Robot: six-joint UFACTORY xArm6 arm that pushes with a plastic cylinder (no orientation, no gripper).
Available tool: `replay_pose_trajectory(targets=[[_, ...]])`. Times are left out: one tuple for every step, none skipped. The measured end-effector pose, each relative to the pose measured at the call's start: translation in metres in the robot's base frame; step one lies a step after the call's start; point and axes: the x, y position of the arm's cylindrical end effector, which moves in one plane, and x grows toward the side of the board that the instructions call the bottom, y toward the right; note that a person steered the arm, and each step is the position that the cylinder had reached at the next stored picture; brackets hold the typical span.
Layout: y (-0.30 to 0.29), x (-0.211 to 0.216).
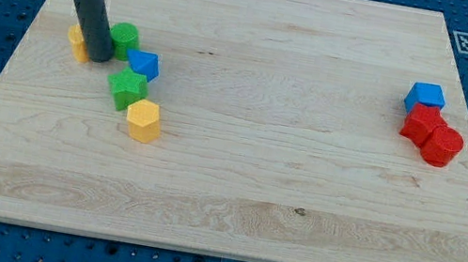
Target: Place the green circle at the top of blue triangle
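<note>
The green circle (124,38) sits at the view's upper left on the wooden board (235,179). The blue triangle (144,65) lies just below and to the right of it, close or touching. My tip (98,58) is at the end of the dark rod, just left of the green circle and left of the blue triangle. A yellow block (78,42) is partly hidden behind the rod on its left.
A green star-like block (127,88) and a yellow hexagon (143,121) lie below the blue triangle. At the view's right are a blue block (425,96) and two red blocks (424,123) (443,145) clustered together.
</note>
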Motion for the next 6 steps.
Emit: replay_pose_trajectory(targets=[[-0.003,0.000],[-0.009,0.000],[-0.023,-0.006],[-0.024,-0.012],[0.005,-0.012],[0.022,-0.013]])
